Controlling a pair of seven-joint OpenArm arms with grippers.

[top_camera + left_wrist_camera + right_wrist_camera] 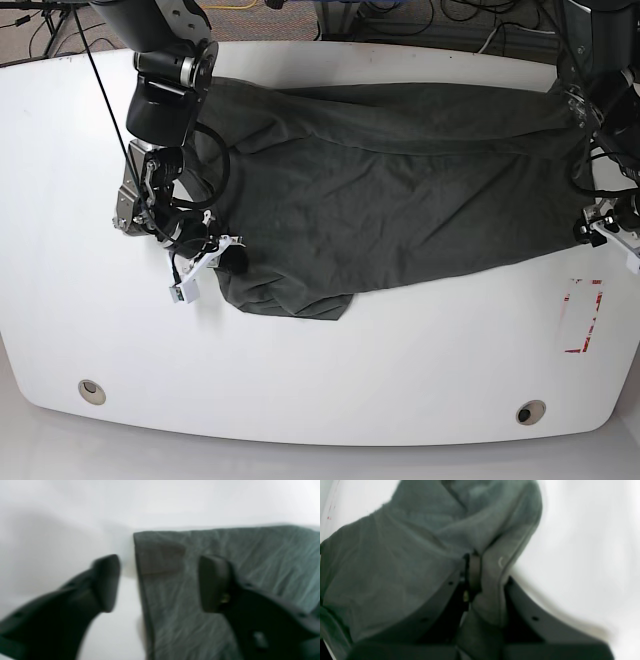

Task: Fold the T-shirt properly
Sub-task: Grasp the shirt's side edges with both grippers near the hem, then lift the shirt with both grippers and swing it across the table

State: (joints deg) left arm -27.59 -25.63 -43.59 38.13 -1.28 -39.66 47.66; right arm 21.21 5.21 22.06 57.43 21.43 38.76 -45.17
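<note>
Tabletop (330, 385), white with rounded corners and two small round grommets near its front edge, fills the base view; a tangle of cables (420, 18) runs along the floor behind it, and red tape marks (583, 312) sit near one front corner. Spread across the back half of that surface lies the T-shirt (400, 200), dark charcoal-grey and creased, one end bunched into a lump toward the front.

At that bunched end the right gripper (487, 580) is clamped shut on a thin fold of the T-shirt's cloth, the fabric pinched between its black fingers (473, 572) and spilling down between them. At the opposite end the left gripper (158, 582) stands apart with nothing between its pads (107, 580); one pad hangs over bare table, the other over the cloth, straddling a straight hemmed edge.

Both wrist views are soft with blur. From the base camera, the left gripper is cut off at the frame edge, and the right one is mostly in view. Neither collar nor sleeves can be picked out.
</note>
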